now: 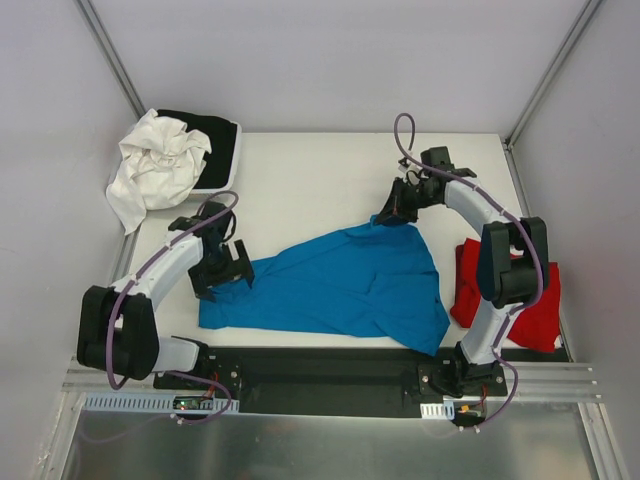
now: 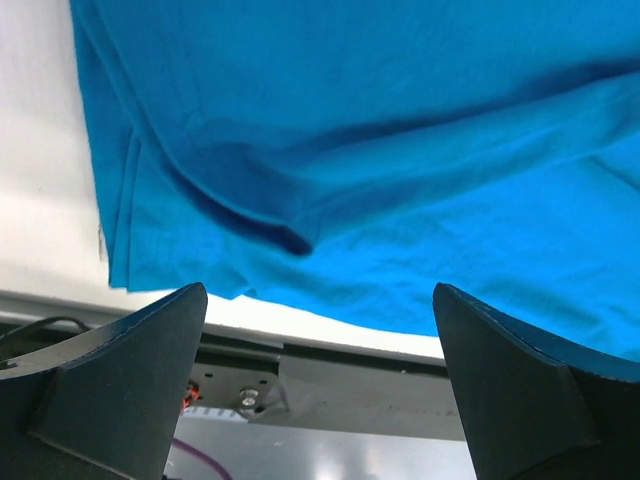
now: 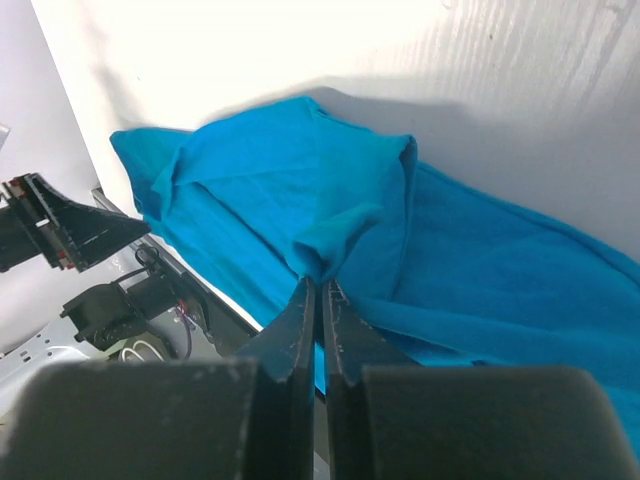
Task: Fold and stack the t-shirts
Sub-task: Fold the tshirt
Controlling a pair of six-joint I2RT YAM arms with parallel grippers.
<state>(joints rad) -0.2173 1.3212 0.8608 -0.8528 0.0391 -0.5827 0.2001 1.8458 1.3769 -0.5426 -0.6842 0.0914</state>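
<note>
While your right gripper (image 1: 391, 217) pinches the blue shirt (image 1: 340, 285) and the left gripper (image 1: 233, 268) stands open, neither it nor the red shirt (image 1: 520, 300) appears folded or stacked.

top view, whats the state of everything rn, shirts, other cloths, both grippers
blue t-shirt: spread out, rumpled, not folded, far edge pinched up
red t-shirt: lying rumpled on the right, untouched, not stacked
white cloth: crumpled in a heap, far left
black cloth: lying flat, partly under the white cloth
left gripper: open, at the blue t-shirt's left edge, holding nothing
right gripper: shut on a fold of the blue t-shirt
</note>
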